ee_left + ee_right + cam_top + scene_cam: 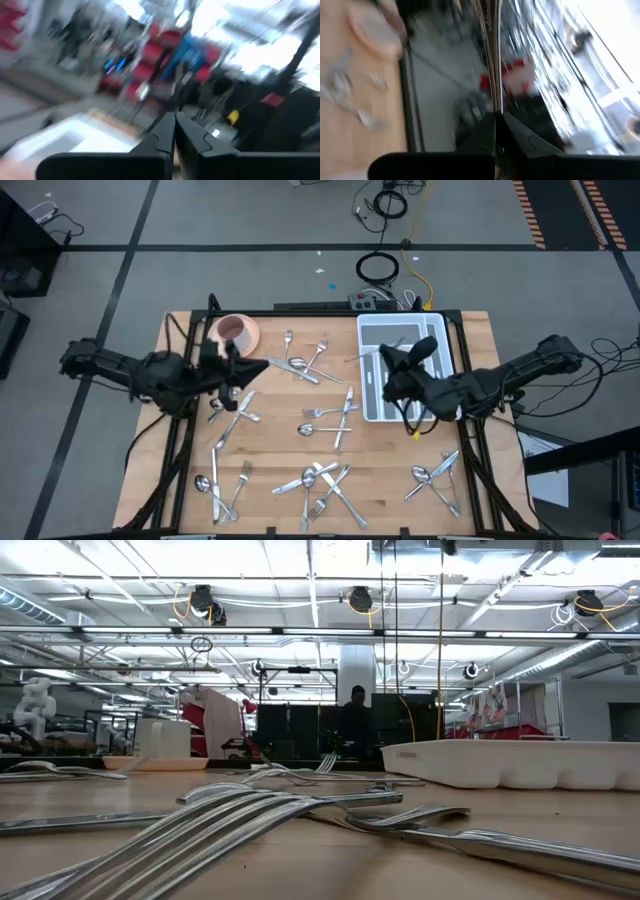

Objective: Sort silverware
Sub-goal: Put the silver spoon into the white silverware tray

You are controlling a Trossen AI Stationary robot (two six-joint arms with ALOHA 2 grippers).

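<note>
a: nearest in the low view, what lies on the table [300, 870]?
b: silverware [230, 815], long handles and fork tines running across the wood. in the high view the pieces are scattered over the board in loose clusters, some crossing each other, with more pieces near the front edge and the right front corner.

a: and the right gripper [496, 116]?
b: it sits over the white tray [372, 330] at the right rear of the table. its fingers are pressed together on a slender silver piece [491, 50], which stands out straight beyond the fingertips in the right wrist view. whether it is a fork, spoon or knife cannot be told.

a: the left gripper [175, 117]?
b: over the left rear part of the table, just beside the pink bowl [237, 332]. its fingers [192, 132] meet at the tips; nothing is seen between them.

a: farthest off?
b: in the low view, the tray's white wall at right, then the room behind, where a dark figure of a person [355, 718] stands.
</note>
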